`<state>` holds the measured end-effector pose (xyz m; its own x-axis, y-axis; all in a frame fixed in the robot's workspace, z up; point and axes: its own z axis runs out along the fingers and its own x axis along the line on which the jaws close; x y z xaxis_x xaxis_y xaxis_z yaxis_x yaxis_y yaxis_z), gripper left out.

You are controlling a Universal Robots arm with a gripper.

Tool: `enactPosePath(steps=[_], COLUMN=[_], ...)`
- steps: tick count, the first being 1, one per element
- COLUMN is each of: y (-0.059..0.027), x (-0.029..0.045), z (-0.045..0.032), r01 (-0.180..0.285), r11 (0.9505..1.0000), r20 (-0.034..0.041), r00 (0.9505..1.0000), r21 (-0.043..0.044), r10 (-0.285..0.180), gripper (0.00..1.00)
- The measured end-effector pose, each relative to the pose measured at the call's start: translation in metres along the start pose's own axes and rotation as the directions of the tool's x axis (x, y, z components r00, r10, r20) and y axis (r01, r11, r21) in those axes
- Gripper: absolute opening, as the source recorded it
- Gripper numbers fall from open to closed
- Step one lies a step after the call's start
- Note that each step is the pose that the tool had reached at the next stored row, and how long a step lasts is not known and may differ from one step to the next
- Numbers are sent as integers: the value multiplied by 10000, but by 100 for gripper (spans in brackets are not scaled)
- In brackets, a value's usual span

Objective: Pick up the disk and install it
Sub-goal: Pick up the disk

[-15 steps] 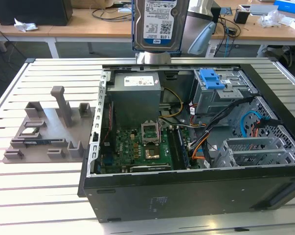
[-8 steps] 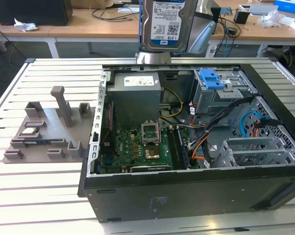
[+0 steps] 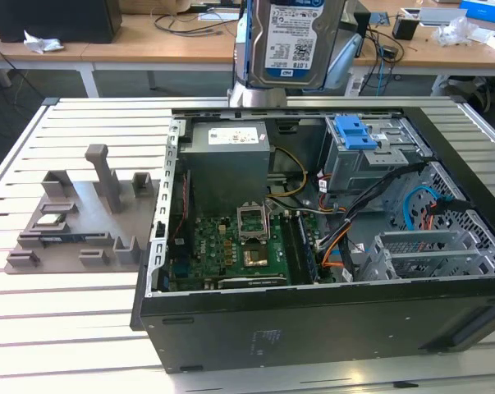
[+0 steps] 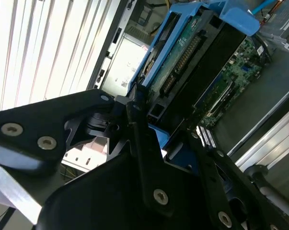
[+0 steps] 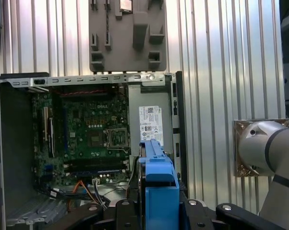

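The disk (image 3: 292, 37), silver with a white and blue label and a blue bracket, hangs upright high above the far side of the open computer case (image 3: 313, 316). In the second wrist view my gripper (image 4: 163, 125) is shut on the disk (image 4: 182, 55), its black fingers (image 4: 137, 120) clamping the blue frame. In the first wrist view the disk's blue edge (image 5: 158, 184) stands between the black fingers (image 5: 127, 213), over the case's power-supply side. The drive cage with a blue latch (image 3: 355, 133) sits in the case's far right corner, below the disk.
Inside the case lie a grey power-supply box (image 3: 228, 156), a green motherboard (image 3: 239, 246) and loose cables (image 3: 337, 246). A grey fixture plate (image 3: 75, 222) with upright posts rests on the slatted table at the exterior view's left. The arm's base (image 5: 261, 148) stands behind the case.
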<state>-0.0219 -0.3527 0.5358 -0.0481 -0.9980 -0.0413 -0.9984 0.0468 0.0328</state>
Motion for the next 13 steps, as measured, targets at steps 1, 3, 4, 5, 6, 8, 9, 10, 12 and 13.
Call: enactPosePath(steps=[1, 3, 4, 5, 6, 8, 9, 10, 12, 13], y=[-15, -48, -62, -74, -98, -132, -143, -155, -196, -206], x=[-1, -2, -3, -3, -4, -6, -6, -6, -8, -8], z=[2, 7, 8, 10, 14, 19, 20, 22, 29, 31], r01=[0, 1, 0, 0, 0, 1, 1, 0, 0, -1], r11=[10000, 10000, 10000, 10000, 10000, 10000, 10000, 10000, 10000, 10000], r20=[0, 0, 0, -1, 0, 0, 0, 0, 0, 0], r00=[10000, 10000, 10000, 10000, 10000, 10000, 10000, 10000, 10000, 10000], r21=[0, 0, 0, 0, 0, 0, 0, 0, 0, 0], r10=[0, -1, 0, 0, 0, -1, -1, 0, 0, 1], gripper=[37, 37, 37, 37, 37, 37, 37, 37, 37, 37])
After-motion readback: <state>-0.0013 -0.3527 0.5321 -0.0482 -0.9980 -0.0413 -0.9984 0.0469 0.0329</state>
